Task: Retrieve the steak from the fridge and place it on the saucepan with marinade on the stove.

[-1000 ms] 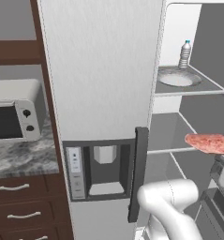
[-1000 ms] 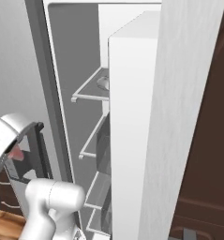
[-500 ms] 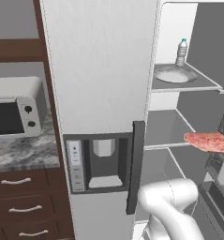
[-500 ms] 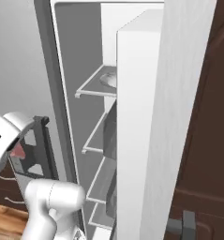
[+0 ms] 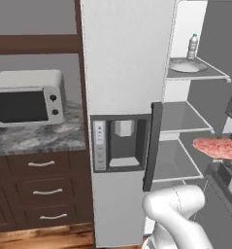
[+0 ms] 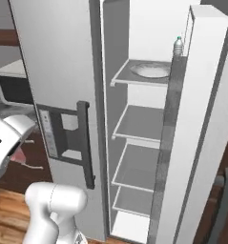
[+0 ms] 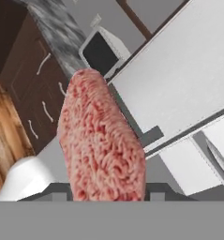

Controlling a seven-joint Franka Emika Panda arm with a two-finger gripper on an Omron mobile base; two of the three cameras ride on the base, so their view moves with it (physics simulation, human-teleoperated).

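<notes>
Your jaws are clamped on the steak (image 7: 101,140), carried in the air outside the fridge (image 5: 129,63). Left base view puts the steak by the open right side, level with the lower shelves. Right base view gives you the open door (image 6: 201,119), a plate (image 6: 151,69) and bottle (image 6: 178,46) on the top shelf. Hand view adds the microwave (image 7: 100,50) on the worktop (image 7: 57,28).

The light is soft and even, with no glare. The tall silver-grey fridge (image 5: 127,58) looks bright, and its white inside shelves have faint shadows. Edges look blocky and a bit blurry.
</notes>
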